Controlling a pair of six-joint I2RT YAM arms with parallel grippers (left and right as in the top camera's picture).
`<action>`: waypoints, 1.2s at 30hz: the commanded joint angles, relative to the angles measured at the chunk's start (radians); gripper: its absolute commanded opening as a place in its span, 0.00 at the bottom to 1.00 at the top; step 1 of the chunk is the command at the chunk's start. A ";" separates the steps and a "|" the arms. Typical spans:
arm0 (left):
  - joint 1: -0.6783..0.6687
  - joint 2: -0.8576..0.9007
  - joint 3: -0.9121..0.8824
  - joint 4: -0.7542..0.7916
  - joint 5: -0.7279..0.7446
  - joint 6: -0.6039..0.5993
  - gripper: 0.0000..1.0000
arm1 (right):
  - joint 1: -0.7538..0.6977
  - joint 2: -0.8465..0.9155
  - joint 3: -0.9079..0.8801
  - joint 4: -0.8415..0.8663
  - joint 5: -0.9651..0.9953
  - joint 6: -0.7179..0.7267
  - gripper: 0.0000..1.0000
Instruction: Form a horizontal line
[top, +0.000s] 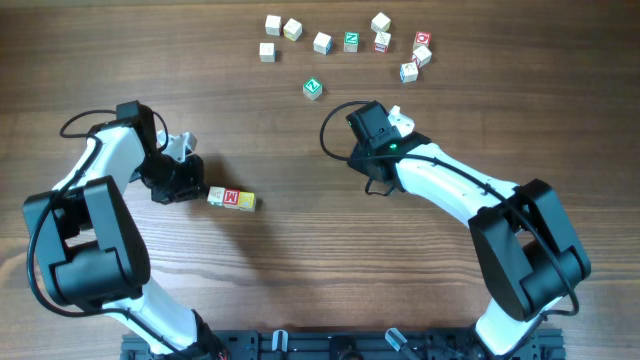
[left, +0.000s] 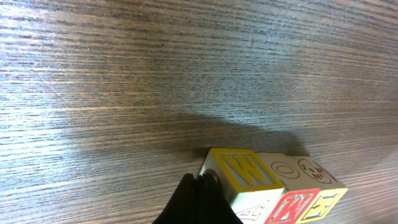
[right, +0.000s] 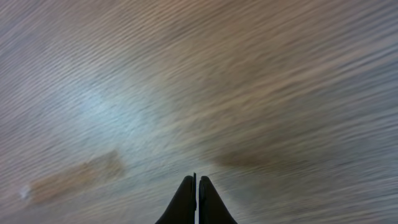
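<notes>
Fourteen small wooden cubes and two arms show from overhead on the wooden table (top: 300, 260). Three of the cubes form the line (top: 231, 199): the red M cube (top: 231, 199) sits in the middle, the pale cube (top: 215, 195) touches it on the robot's left, and the yellow-faced cube (top: 246, 202) touches it on the right. The row dips very slightly at its yellow end. Beyond the red M cube, well apart from it and off to its right on the far side of the table, lie eleven more. One is a green-faced cube (top: 313, 88), the nearest to the M cube, and behind it is a loose scatter of ten cubes (top: 322, 42). The left gripper (top: 200, 190) is just left of the red M cube, its jaws together, with its tip against the outer end of the pale cube. The right gripper (top: 362, 120) hangs well to the right of the M cube, touching nothing. The left wrist view adds faces that the overhead hides: a yellow-framed W on the pale cube (left: 245, 171), a red letter on the side of the middle cube (left: 292, 205), and a yellow-framed letter on the end cube (left: 326, 202). It also shows the black fingers (left: 199, 196) closed at the W cube's edge. The right wrist view shows only blurred wood grain and that gripper's (right: 196, 186) jaws pressed together.
</notes>
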 joint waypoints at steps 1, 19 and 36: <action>-0.003 -0.021 -0.007 -0.002 0.019 0.019 0.04 | 0.000 -0.009 -0.004 0.014 -0.281 -0.012 0.04; -0.003 -0.109 0.061 0.153 -0.040 0.016 0.04 | 0.000 -0.322 0.025 -0.040 0.060 -0.217 0.05; -0.018 -0.069 0.058 0.182 0.122 0.016 0.04 | 0.000 -0.298 -0.002 -0.079 0.042 -0.136 0.05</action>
